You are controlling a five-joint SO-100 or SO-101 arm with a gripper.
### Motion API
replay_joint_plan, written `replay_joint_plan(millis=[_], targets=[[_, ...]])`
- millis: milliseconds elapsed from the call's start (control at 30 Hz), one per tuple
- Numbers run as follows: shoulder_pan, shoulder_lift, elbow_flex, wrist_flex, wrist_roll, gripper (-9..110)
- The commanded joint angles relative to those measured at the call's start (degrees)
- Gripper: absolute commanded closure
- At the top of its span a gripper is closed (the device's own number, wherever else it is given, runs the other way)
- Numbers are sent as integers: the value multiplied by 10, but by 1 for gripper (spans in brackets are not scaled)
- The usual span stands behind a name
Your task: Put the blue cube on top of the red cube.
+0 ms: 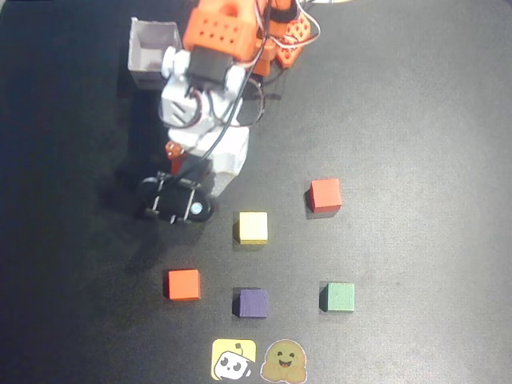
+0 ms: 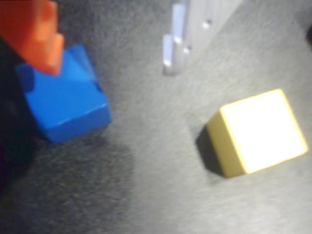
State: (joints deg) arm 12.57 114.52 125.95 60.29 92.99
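Blue cube (image 2: pixel 66 97) corner behind orange finger (image 2: pixel 39 36)

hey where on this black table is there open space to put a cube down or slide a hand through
Widest bare patch: the right side of the black table, above and right of the coral-red cube. The left side, left of the orange-red cube, is bare too. Crowded: the cluster of yellow cube, dark purple cube and green cube, and under the hand by the bright-blue cube.
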Motion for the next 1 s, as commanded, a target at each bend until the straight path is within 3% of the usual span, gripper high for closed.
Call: replay_joint_plan(millis=[0,267,467,567,967], targets=[[17,-13,-24,-41,-65,85],[25,-51,-23,-75,-200,85],[25,-53,-16,-72,-206,85],[25,-62,-11,-74,-207,79],[28,-121,-6,-76,-191,79]])
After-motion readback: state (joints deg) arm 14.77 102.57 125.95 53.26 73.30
